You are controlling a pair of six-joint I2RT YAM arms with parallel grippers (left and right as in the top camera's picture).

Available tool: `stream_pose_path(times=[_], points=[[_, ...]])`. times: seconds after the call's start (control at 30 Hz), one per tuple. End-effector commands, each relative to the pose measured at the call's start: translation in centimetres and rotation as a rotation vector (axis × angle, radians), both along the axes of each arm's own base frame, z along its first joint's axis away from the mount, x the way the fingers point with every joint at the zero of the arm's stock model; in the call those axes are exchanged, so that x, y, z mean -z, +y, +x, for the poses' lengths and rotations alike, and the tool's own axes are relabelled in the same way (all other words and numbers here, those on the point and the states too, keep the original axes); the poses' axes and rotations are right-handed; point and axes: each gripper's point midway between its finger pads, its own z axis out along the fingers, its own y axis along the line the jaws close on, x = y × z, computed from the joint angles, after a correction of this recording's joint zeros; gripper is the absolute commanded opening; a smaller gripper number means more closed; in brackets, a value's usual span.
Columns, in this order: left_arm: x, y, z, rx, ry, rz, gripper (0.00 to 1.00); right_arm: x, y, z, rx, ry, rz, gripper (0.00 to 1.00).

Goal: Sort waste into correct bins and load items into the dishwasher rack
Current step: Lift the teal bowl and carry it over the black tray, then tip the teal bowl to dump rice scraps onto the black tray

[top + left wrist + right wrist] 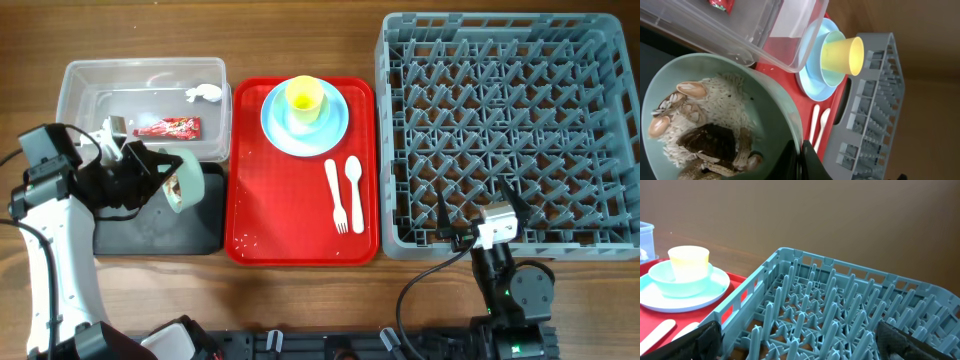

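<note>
While left tool pinches half-hidden pale-green bowl rim | right tool spread, fingers partly cropped.

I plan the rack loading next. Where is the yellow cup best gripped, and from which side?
Grip the yellow cup by its rim from above, one finger inside, one outside. It stands upright with its mouth open, and the light-blue bowl around it covers its lower wall, so a side grip likely has little room.

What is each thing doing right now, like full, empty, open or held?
green bowl: held tilted, rice scraps inside.
left gripper: shut on the green bowl.
right gripper: open.
clear tub: holds wrapper and tissue.
rack: empty.
yellow cup: upright, in blue bowl.
</note>
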Motion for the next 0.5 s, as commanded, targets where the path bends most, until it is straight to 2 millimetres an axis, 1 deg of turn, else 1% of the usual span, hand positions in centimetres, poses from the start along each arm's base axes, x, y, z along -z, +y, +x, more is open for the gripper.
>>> stream_pose_path(times=[0.0, 0.1, 0.2, 0.4, 0.47], points=[[-0.93, 0.21, 0.30, 0.013, -0.051, -0.026, 0.04, -0.20, 0.09, -0.05, -0.008, -0.010, -0.004, 1.00], [-0.94, 0.55, 0.35, 0.003, -0.055, -0.023, 0.04, -0.20, 0.08, -0.05, -0.007, -0.010, -0.004, 1.00], [-0.45, 0.93, 0.40, -0.009, -0.038, -0.033, 0.04, -0.22, 0.09, -0.05, -0.008, -0.011, -0.004, 1.00], [-0.20, 0.54, 0.59, 0.003, -0.031, -0.082, 0.04, -0.20, 0.08, -0.05, -0.007, -0.011, -0.004, 1.00], [-0.28, 1.15, 0.64, -0.015, -0.039, -0.082, 0.04, -0.20, 0.08, -0.05, -0.007, -0.011, -0.004, 1.00]])
